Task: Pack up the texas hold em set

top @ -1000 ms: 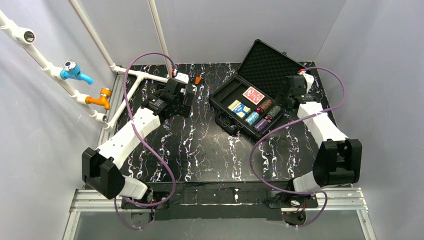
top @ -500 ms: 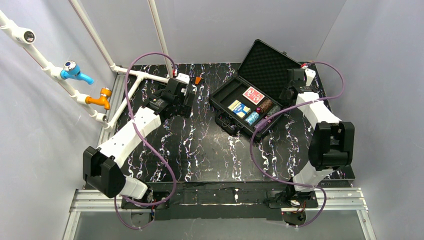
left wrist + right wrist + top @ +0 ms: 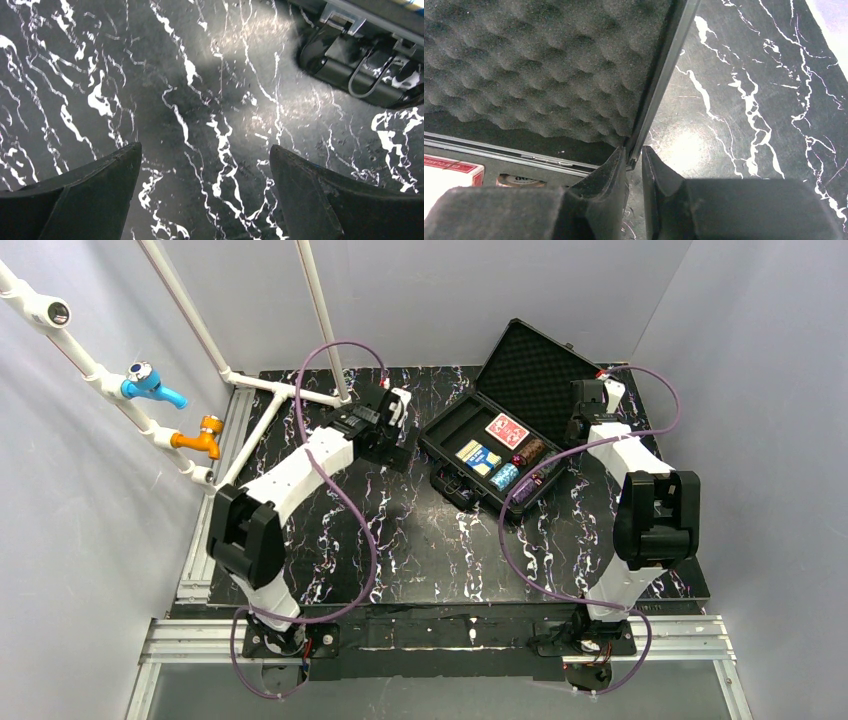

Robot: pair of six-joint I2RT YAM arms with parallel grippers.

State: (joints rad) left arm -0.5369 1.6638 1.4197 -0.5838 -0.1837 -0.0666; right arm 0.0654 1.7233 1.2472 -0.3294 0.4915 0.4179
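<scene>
1. My right hand (image 3: 634, 155) has narrowed from wide open to a pinch on the lid (image 3: 539, 65) edge, near the hinge.
2. The case (image 3: 428, 445) lies open, far right on the bench (image 3: 400, 540), with cards (image 3: 507, 430) and chips (image 3: 530, 452) inside. I think closing comes next.
3. My left hand (image 3: 205, 150) has swung nearer, empty and spread wide.

case (image 3: 448, 430) blocking table (image 3: 400, 540) at 1 o'clock, lid (image 3: 535, 365) standing up behind | right gripper (image 3: 634, 152) pinching lid edge, free marble lying at its 3 o'clock | left gripper (image 3: 205, 165) gaping over bare marble, handle (image 3: 340, 65) intruding at 2 o'clock | pipes (image 3: 285, 388) crowding 11 o'clock
</scene>
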